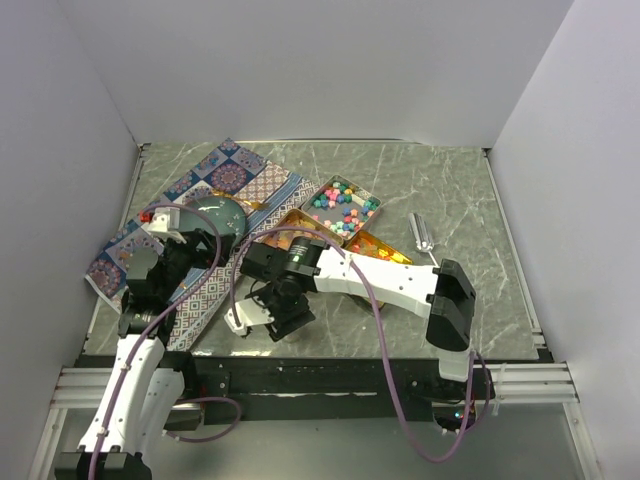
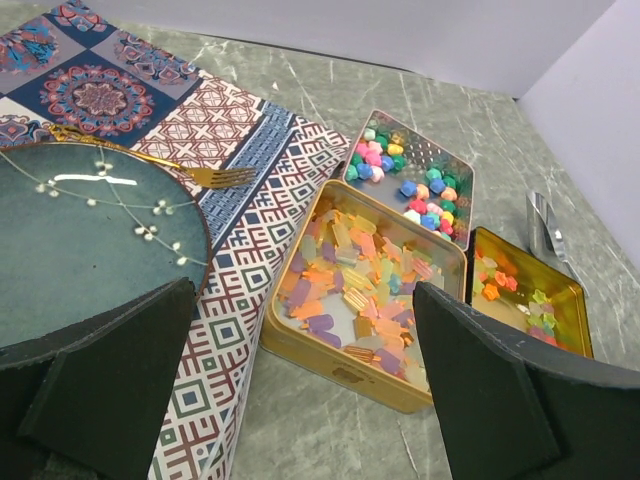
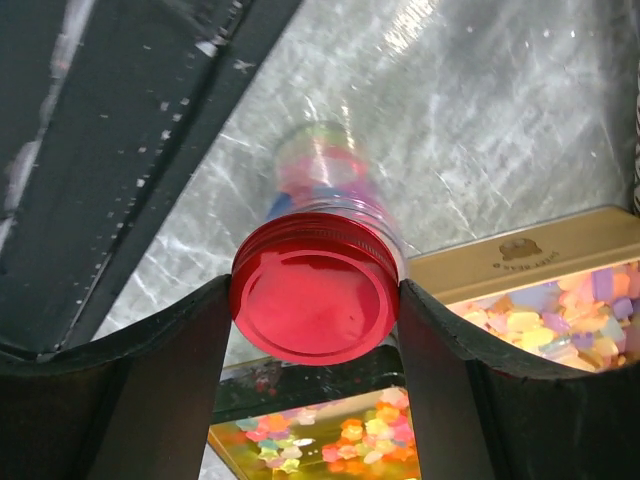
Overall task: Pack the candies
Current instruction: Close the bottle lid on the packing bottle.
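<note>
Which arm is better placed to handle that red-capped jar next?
Right. The right gripper clasps the jar by its red lid, beside the tins of candies. The left gripper hangs open and empty by the plate.

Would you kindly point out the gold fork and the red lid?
gold fork (image 2: 222,177): left wrist view, its tines.
red lid (image 3: 315,300): right wrist view, centre of its top.

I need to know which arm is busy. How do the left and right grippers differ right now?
The left gripper stands wide open and empty; the right gripper is closed on a jar at its red lid. The left gripper is by the plate; the right gripper is over the table. Both have black fingers and candy tins nearby.
</note>
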Robot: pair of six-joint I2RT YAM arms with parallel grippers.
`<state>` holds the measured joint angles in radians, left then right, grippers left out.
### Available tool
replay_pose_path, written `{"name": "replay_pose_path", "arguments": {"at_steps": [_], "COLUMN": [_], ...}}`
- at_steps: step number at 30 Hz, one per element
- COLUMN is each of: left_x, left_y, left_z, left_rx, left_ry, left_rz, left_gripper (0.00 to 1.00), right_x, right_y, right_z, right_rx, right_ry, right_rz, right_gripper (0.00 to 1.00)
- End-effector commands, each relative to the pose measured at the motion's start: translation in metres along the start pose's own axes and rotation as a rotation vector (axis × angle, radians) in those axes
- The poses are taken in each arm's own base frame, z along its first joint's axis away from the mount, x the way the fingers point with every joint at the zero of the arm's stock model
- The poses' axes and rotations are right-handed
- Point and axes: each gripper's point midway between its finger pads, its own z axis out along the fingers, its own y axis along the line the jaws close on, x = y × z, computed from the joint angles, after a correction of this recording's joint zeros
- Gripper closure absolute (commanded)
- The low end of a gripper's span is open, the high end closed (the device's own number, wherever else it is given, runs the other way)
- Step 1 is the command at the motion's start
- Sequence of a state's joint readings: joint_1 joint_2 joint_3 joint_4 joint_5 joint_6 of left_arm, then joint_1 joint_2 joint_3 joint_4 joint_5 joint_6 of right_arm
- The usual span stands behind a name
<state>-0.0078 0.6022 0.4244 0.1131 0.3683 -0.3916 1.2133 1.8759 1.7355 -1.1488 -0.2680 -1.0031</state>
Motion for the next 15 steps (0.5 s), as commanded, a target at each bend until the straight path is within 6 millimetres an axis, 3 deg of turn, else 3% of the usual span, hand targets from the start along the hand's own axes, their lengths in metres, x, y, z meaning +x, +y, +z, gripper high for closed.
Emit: {"name": "replay_pose_path", "arguments": {"at_steps": [1,8,15], "left_x": [-0.020,-0.016,-0.015], "left_y": [-0.003,-0.002,-0.002], "left_z": [0.001,0.002,0.004], "left_rx": [-0.003,-0.010,-0.019], "left_ry": [-0.048,-0.031,-0.025], "left_rz": [0.004,0.032,0.029], "left_gripper": [0.03,0.03,0.03], "right_x": [-0.002,-0.005,0.006], "right_y": [-0.016,-0.024,-0.009], "right_z": [0.002,-0.001,0.005], "right_rx": [0.053,0.071,-0.002], "right_ry": [0.024,0.028,0.065], "right_rz": [0.006,0.019,0.011], "right_gripper": [0.63,0.63,0.57]}}
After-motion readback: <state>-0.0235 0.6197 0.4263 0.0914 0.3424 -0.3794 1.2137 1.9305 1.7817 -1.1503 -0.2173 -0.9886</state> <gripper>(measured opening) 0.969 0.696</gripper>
